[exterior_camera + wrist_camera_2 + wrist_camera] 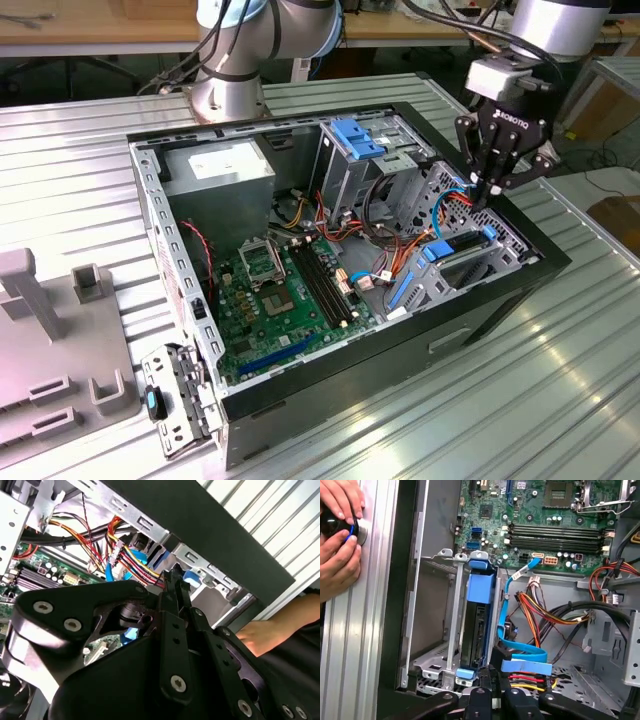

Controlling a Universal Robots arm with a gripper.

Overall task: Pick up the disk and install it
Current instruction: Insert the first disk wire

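Note:
The disk (477,630) stands on edge in the metal bay (432,625) at the front of the open computer case, its dark side showing between blue plastic rails. In the exterior view the disk (462,250) lies low in the case at the exterior view's right. My gripper (488,195) hangs just above that bay, fingers shut on some coloured wires. In both wrist views the gripper (175,577) (492,696) sits close to the disk's end and the blue data cable (520,655); I cannot tell whether it touches either.
The case holds a green motherboard (285,290), a blue-topped drive cage (355,140), a grey power supply (220,170) and bundles of coloured wires (545,612). A person's hands (337,530) hold a black knob beside the case. Grey fixtures (40,330) stand at the exterior view's left.

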